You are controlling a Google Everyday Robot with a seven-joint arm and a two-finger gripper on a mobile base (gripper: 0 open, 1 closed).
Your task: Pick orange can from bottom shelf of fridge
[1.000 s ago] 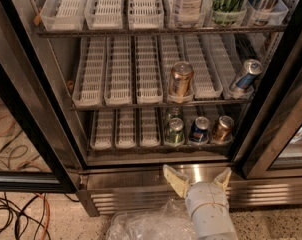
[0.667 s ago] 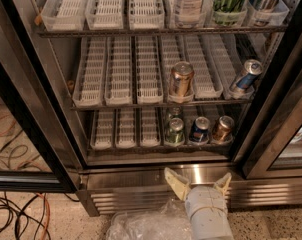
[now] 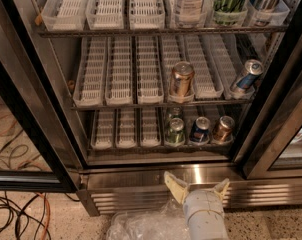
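Grasp not yet made. Gripper (image 3: 197, 182) sits wide open and empty before the fridge (image 3: 141, 180) base. Orange can (image 3: 223, 129) stands on the bottom shelf (image 3: 126, 130), at the gripper's one o'clock, apart from it.

Copper orange can (image 3: 223, 129), silver top; blue can (image 3: 199, 130); white slotted trays (image 3: 126, 128); cream jaws spread, low before steel fridge (image 3: 136, 179).

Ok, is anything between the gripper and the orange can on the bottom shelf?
Nothing visible. The open gripper sits low outside the fridge. The orange can stands uncovered at the front of the bottom shelf. The blue can stands close beside it.
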